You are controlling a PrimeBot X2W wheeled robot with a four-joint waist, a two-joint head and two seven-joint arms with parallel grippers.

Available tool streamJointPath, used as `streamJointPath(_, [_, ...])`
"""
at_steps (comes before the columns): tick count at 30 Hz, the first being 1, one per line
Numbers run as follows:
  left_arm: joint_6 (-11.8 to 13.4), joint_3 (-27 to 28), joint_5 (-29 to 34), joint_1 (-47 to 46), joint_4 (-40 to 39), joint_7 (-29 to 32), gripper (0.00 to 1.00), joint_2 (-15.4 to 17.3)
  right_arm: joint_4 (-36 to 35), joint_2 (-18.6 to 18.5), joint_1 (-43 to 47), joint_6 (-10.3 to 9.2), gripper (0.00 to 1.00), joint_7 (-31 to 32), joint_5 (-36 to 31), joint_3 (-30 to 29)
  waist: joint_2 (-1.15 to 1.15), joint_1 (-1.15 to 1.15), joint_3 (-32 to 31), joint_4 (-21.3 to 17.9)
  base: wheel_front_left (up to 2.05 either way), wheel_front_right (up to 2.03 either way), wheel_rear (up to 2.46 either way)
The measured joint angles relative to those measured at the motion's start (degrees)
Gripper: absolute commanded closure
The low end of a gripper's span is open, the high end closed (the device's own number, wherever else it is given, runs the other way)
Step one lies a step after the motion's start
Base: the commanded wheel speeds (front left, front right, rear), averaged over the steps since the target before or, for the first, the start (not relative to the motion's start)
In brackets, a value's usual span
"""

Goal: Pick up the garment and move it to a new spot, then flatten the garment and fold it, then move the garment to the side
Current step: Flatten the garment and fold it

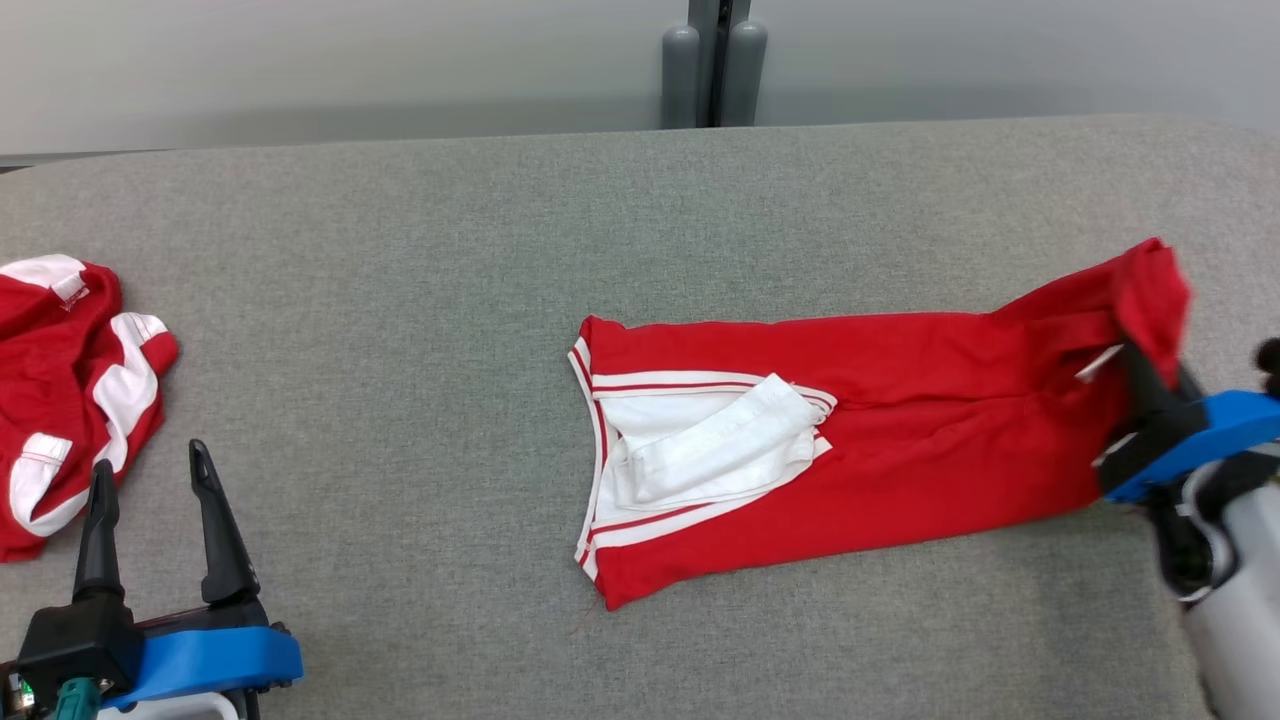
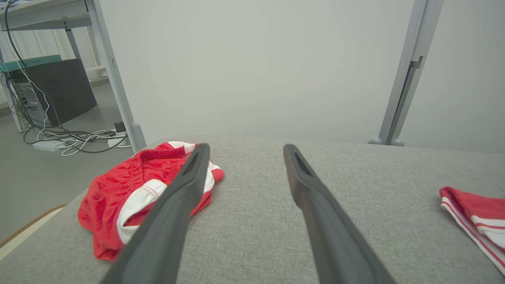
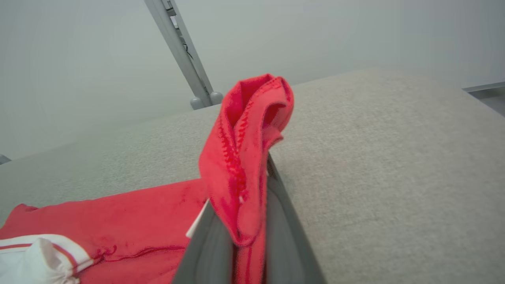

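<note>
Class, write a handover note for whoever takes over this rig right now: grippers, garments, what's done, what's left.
Left gripper: open, empty, beside a crumpled second garment at the left of the table.
Right gripper: shut on the right end of the garment, that end raised off the table.
Done: garment laid out mid-table, apparently folded into a long strip.
Left: finish folding, then move it aside.

A pale wall [image 1: 300,60] is rising behind the grey padded table [image 1: 400,220]. Cables [image 2: 67,138] are trailing across the floor [image 2: 35,177] on the left.
</note>
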Motion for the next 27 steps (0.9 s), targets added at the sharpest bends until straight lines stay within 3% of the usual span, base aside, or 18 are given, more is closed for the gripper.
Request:
streamJointPath(12, [-0.5, -0.3, -0.2, -0.2, 0.7, 0.0, 0.00, -0.2, -15.9, 12.3, 4.2, 0.00, 1.00, 4.9, -0.4, 8.4, 0.00, 0.00, 0.3, 0.6, 0.00, 0.00, 0.00])
streamJointPath(20, [-1.4, -1.6, -0.5, -2.3, 1.9, 0.0, 0.00, -0.2, -16.8, 18.0, 3.1, 0.00, 1.00, 6.1, -1.6, 11.9, 0.01, 0.00, 1.2, 2.6, 0.00, 0.00, 0.00])
streamJointPath(27, [-1.6, -2.6, -1.1, -3.7, 2.9, 0.0, 0.00, -0.2, -15.0, 19.0, 1.9, 0.00, 1.00, 5.2, 1.4, 16.8, 0.02, 0.01, 2.2, 4.5, 0.00, 0.00, 0.00])
